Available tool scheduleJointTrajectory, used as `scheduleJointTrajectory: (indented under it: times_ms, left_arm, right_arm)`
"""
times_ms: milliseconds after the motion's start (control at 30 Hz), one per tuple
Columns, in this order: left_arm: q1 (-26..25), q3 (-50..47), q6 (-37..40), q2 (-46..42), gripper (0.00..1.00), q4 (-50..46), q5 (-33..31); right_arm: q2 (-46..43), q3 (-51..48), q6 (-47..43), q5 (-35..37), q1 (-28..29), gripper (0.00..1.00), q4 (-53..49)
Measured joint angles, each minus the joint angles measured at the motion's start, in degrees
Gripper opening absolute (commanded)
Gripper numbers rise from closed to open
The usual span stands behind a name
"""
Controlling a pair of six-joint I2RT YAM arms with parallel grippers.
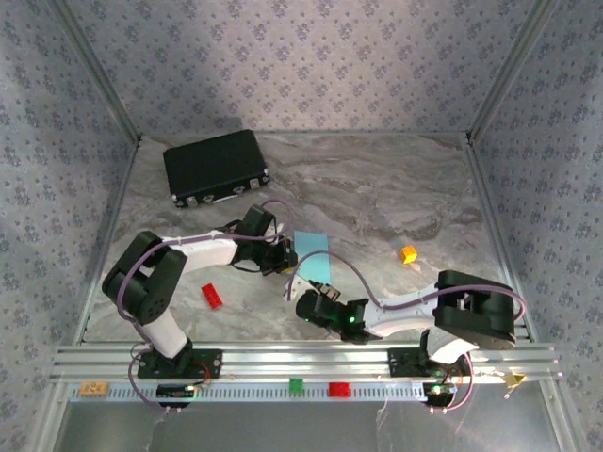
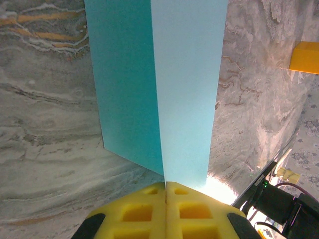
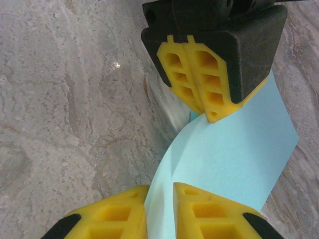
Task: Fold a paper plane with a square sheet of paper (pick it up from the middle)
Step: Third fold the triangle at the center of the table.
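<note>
The square sheet of paper (image 1: 312, 252) is light blue and hangs off the table, folded along a crease, between my two grippers. In the left wrist view its two flaps (image 2: 184, 89) spread away from the crease. My left gripper (image 2: 165, 184) is shut on that crease; it also appears in the top view (image 1: 286, 256) and the right wrist view (image 3: 209, 115). My right gripper (image 3: 160, 188) stands narrowly open, with the curved near edge of the paper (image 3: 234, 154) running between its yellow fingers. From above, the right gripper (image 1: 313, 294) is just below the sheet. A paper plane is out of view.
A black case (image 1: 217, 167) lies at the back left. A small red brick (image 1: 211, 295) sits left of the grippers and an orange block (image 1: 408, 253) to the right, also visible from the left wrist (image 2: 305, 57). A green brick (image 1: 296, 384) and a red brick (image 1: 338, 388) rest on the front rail.
</note>
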Motion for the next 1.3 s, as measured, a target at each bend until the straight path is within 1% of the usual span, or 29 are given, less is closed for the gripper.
scheduleJointTrajectory:
  times_ms: [267,333,467,567,600,700,833,967,1167,1300]
  left_arm:
    - [0.0,0.0,0.0,0.0,0.04,0.0,-0.2]
    - [0.0,0.0,0.0,0.0,0.06,0.0,-0.4]
    - [0.0,0.0,0.0,-0.1,0.19,-0.2,-1.0]
    - [0.0,0.0,0.2,-1.2,0.30,-1.2,-2.4]
    - [0.0,0.0,0.4,-1.9,0.31,-1.7,-3.0]
    - [0.2,0.0,1.1,-4.7,0.34,-3.3,-5.0]
    - [1.3,0.0,2.0,-7.8,0.34,-5.2,-7.4]
    - [2.7,0.0,2.6,-8.6,0.32,-6.4,-8.7]
    - [3.4,0.0,3.3,-9.6,0.25,-7.5,-9.2]
    - [3.6,0.0,3.7,-9.8,0.22,-7.6,-9.1]
  right_arm:
    - [0.0,0.0,0.8,-0.9,-0.4,0.09,0.0]
    - [0.0,0.0,0.9,-1.2,-0.4,0.08,-0.1]
    - [-0.1,0.0,1.2,-1.9,-0.7,0.04,-0.2]
    - [-0.8,0.0,1.9,-4.3,-1.6,0.03,-1.2]
    - [-1.2,0.0,2.4,-5.4,-1.9,0.03,-1.6]
    - [-2.4,0.0,4.1,-9.6,-3.7,0.03,-1.9]
    - [-3.6,0.2,7.4,-17.4,-7.5,0.04,-2.9]
    - [-3.7,1.4,11.4,-26.6,-12.1,0.04,-4.8]
    - [-3.7,2.1,18.2,-40.2,-19.0,0.03,-5.1]
    - [-3.7,2.1,22.3,-48.4,-23.0,0.02,-4.3]
